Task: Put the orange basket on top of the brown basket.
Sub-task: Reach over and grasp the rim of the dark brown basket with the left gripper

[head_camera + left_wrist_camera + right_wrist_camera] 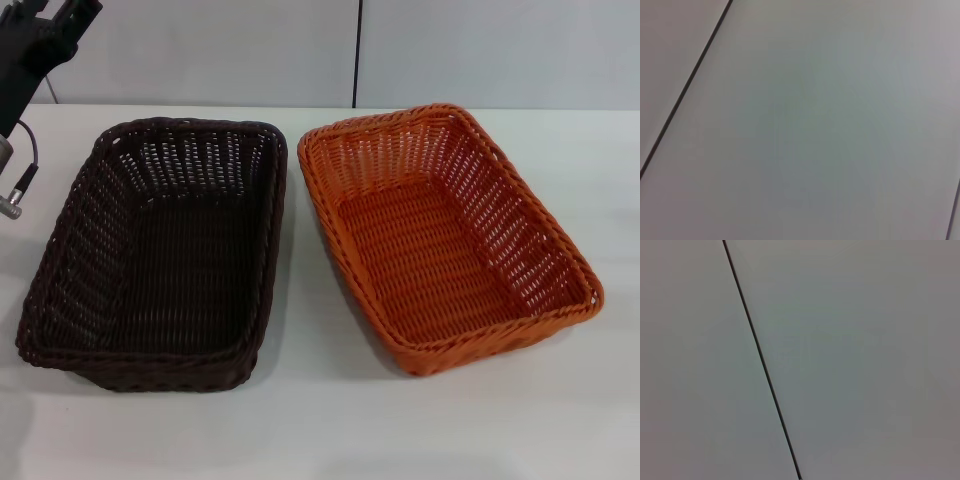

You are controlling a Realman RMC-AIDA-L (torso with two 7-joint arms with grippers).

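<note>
Baskets side by side on table: brown basket left, orange basket right, apparently apart; claw state: cannot tell.

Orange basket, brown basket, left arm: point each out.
orange basket (425, 245), head view, on its woven floor.
brown basket (185, 255), head view, on its woven floor.
left arm (45, 40), head view, on the dark arm body at the upper left corner, above the table; gripper out of view.

The left arm hangs raised above the worktop's far left corner — only dark links and a cable show, its gripper out of view. No part of the right arm shows.
</note>
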